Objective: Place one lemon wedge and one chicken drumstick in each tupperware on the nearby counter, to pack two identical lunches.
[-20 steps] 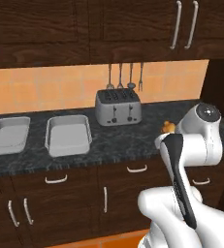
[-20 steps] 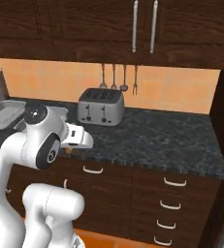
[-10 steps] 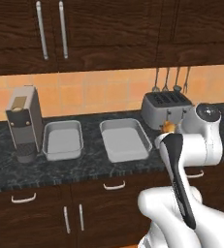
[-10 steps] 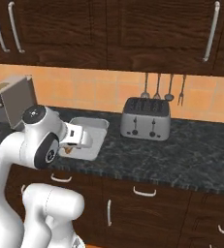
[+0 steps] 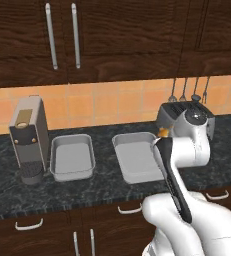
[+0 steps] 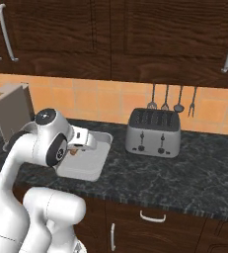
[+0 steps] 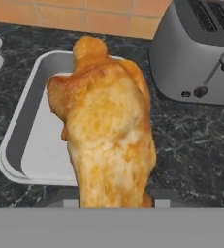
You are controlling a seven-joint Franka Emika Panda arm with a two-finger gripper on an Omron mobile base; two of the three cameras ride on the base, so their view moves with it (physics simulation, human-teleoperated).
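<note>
A: What sits nearest the hand?

B: The chicken drumstick (image 7: 108, 126), pinched between the fingers, whose tips are hidden behind the meat. From the left base view a small orange bit of it (image 5: 163, 132) peeks out by the arm, above the right-hand tupperware (image 5: 137, 157).

A: And below it?

B: In the hand view that tupperware (image 7: 33, 133) lies under the drumstick, its near rim close to the front edge of the table (image 5: 102, 187). Its visible floor is bare grey. From the right base view the same container (image 6: 88, 160) lies just beside the hand.

A: Room around it?

B: Open stone between it and the toaster (image 6: 152, 132) on its right. The left-hand tupperware (image 5: 72, 157) lies near it with a strip of stone between, and is empty inside. Just beside that stands a coffee machine (image 5: 29, 137), and utensils (image 6: 172, 100) hang on the back wall.
</note>
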